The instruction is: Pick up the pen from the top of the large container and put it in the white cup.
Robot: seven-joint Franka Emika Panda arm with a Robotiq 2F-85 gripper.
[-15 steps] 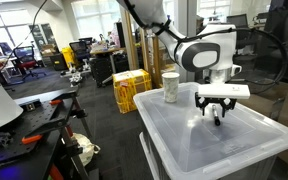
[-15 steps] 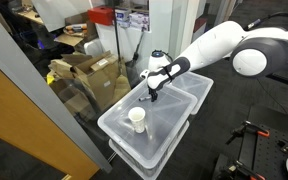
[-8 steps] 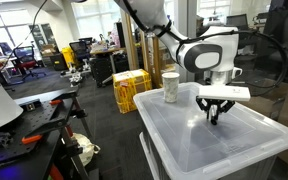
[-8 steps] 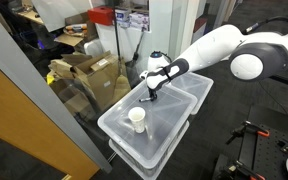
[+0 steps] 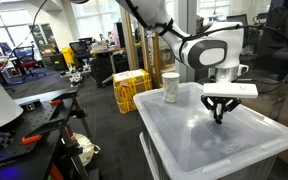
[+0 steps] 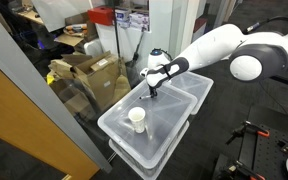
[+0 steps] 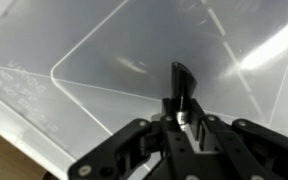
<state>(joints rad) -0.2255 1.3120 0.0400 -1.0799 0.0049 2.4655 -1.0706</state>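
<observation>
The black two-fingered Robotiq gripper is clamping the small thin black pen between closed fingers, holding it above the flat lid of the large translucent plastic container. In an exterior view, the small white paper cup is standing at the lid's far left corner.

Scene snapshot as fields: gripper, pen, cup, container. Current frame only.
holding: gripper shut on the pen, which lies roughly level in its grip
position: over the lid of the large container, apart from the cup
target: white cup upright on the lid near one edge, no pen in it
pen-lid contact: cannot tell
background: yellow crate on the floor beyond the container
</observation>
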